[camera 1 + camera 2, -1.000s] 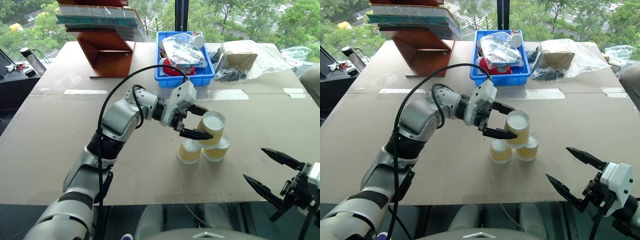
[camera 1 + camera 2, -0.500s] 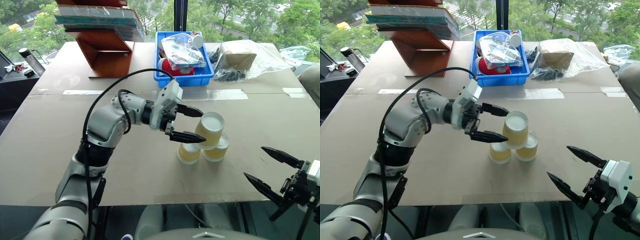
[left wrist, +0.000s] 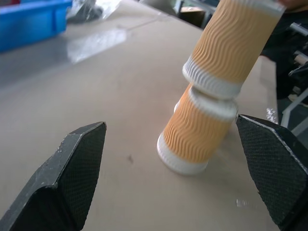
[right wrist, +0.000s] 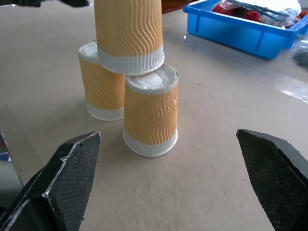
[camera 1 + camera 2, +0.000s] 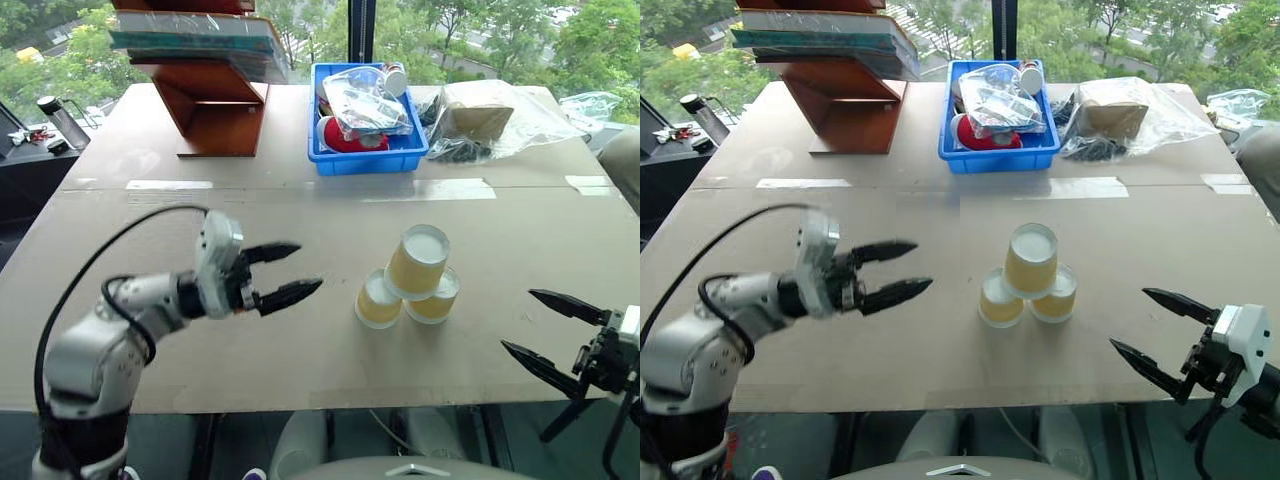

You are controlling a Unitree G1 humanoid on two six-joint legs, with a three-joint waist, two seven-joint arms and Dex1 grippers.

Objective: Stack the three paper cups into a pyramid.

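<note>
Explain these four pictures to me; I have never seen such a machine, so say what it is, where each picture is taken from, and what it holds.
This is a two-armed humanoid robot at a table. Two pictures come from cameras in its head, looking down over the arms. The other two come from a camera on each wrist, looking out between two black fingers. The left pincer and right pincer are both open and hold nothing. Between them stand the three paper cups: two side by side, the third on top, a small pyramid. Farther back sit a blue bin, a wooden stand and plastic bags.
</note>
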